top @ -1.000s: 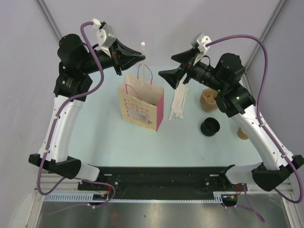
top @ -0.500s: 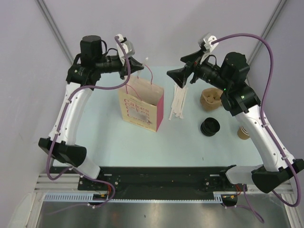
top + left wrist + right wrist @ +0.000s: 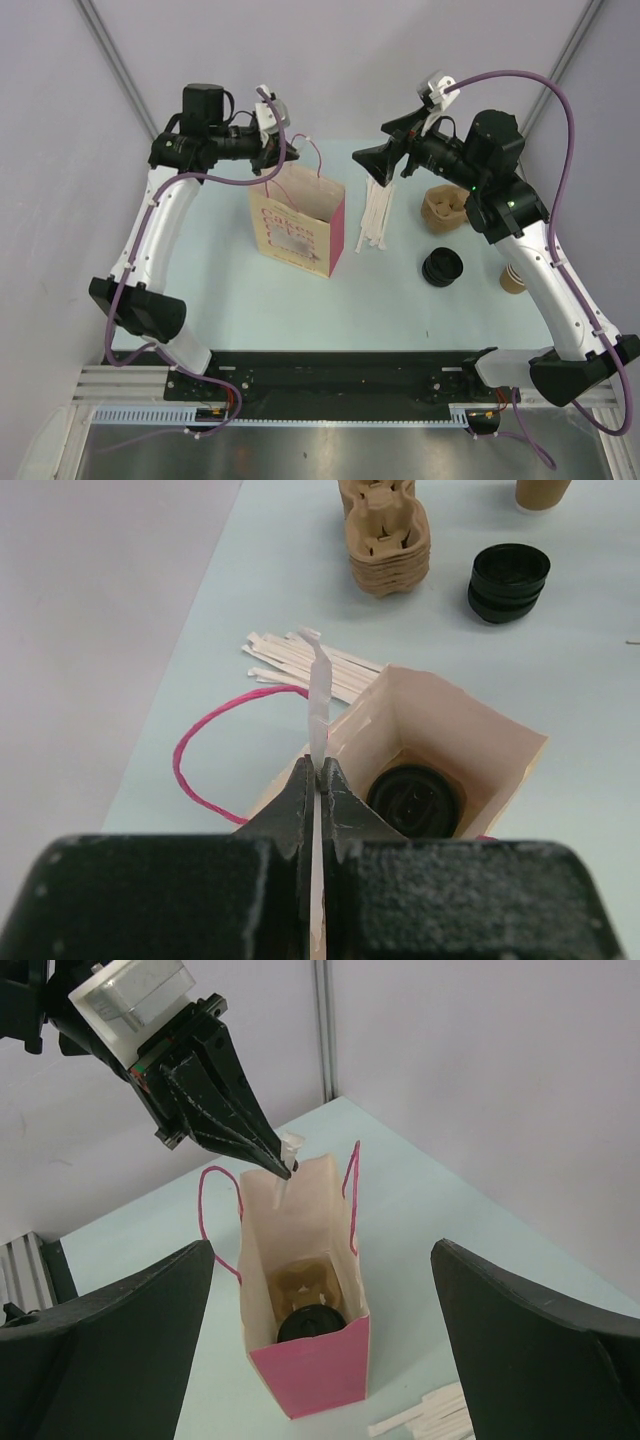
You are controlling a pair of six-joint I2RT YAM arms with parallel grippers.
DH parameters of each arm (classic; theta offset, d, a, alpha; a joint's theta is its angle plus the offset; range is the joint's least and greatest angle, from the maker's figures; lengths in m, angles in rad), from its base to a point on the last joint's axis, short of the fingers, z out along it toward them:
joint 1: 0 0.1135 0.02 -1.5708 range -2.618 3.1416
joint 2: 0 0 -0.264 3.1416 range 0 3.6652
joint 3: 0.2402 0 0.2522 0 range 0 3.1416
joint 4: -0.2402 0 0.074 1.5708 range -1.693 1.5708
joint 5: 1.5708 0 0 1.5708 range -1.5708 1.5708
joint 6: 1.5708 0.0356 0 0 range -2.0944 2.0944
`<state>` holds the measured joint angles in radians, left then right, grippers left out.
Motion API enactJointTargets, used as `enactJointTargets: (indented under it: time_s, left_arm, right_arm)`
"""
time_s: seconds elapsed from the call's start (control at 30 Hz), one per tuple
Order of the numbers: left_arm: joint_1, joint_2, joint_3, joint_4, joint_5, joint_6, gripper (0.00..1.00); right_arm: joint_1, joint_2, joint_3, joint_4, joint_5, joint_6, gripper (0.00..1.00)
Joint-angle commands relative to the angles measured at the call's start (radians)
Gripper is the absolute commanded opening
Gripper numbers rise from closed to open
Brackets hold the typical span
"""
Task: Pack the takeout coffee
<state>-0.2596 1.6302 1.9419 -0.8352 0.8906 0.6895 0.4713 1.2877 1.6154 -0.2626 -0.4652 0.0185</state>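
The takeout coffee (image 3: 415, 800), a cup with a black lid, stands inside the pink and cream paper bag (image 3: 297, 225), seated in a brown carrier (image 3: 308, 1282). It also shows in the right wrist view (image 3: 310, 1325). My left gripper (image 3: 318, 770) is shut on a white paper-wrapped straw (image 3: 320, 695) and holds it with its lower end in the bag's mouth. My right gripper (image 3: 365, 160) is open and empty, hovering above and to the right of the bag, facing its mouth (image 3: 322, 1250).
A pile of white wrapped straws (image 3: 375, 215) lies right of the bag. Further right are a stack of brown carriers (image 3: 443, 208), a pile of black lids (image 3: 441, 266) and brown lidless cups (image 3: 512, 279). The bag's pink handles (image 3: 200, 740) stick out.
My left arm has moved down, bringing the straw from behind the bag into its mouth. The right arm sank slightly, then held still.
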Motion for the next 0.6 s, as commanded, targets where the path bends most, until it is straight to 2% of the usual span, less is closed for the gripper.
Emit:
enactJointTargets:
  time_s: [0.0,0.13,0.27,0.4,0.57]
  left_arm:
    - [0.006,-0.006,-0.020,-0.031,0.025,0.057,0.01]
    - [0.006,0.003,-0.021,-0.088,0.011,0.099,0.02]
    - [0.006,0.007,-0.024,-0.107,-0.008,0.111,0.10]
    - [0.005,0.002,-0.012,-0.078,-0.030,0.064,0.29]
    - [0.005,0.005,0.064,-0.047,-0.054,-0.016,0.41]
  right_arm:
    - [-0.008,-0.007,-0.005,0.011,-0.012,0.008,0.96]
    - [-0.011,-0.005,-0.005,0.011,-0.012,0.011,0.96]
    - [-0.011,-0.004,-0.003,0.014,-0.015,0.012,0.96]
    - [-0.013,0.007,-0.002,0.014,-0.013,0.017,0.96]
    - [-0.013,0.005,0.003,0.016,-0.012,0.018,0.97]
